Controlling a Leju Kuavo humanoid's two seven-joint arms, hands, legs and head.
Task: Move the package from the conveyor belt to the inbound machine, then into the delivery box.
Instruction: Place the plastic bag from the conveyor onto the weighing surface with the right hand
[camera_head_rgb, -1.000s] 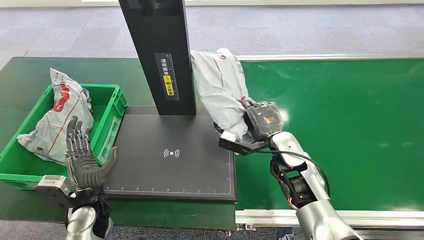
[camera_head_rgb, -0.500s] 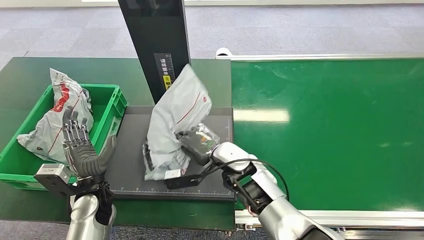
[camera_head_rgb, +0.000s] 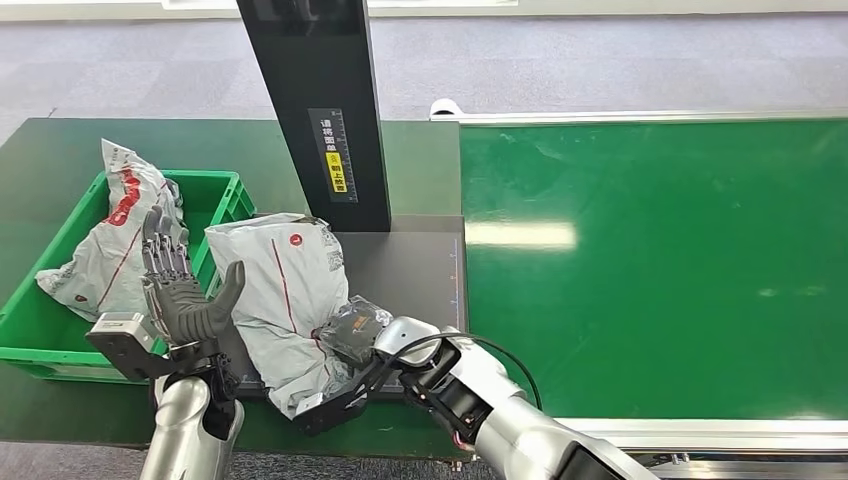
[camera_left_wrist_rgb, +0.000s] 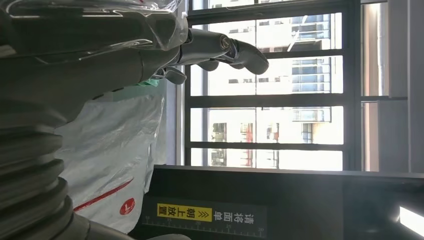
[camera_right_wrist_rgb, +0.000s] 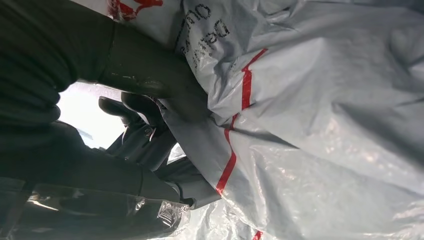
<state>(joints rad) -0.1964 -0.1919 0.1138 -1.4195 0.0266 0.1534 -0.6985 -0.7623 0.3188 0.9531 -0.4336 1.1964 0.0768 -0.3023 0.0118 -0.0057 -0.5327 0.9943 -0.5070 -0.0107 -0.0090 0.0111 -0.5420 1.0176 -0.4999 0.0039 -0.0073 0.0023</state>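
We see the right hand (camera_head_rgb: 345, 335) gripping a crinkled grey plastic package (camera_head_rgb: 285, 300) over the flat black scanner plate (camera_head_rgb: 410, 265); the left hand (camera_head_rgb: 180, 300), fingers spread, holds nothing beside the green bin (camera_head_rgb: 30, 330).

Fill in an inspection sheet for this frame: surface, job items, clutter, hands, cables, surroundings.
Surface: green conveyor belt, bare; black inbound machine beside it.
Job items: grey package over the machine's plate; green delivery box already holds another bag.
Clutter: nothing seen.
Hands: right hand grips the package; left hand open, fingers spread, beside it.
Cables: black cable on the right arm.
Surroundings: grey carpet; windows in the left wrist view.
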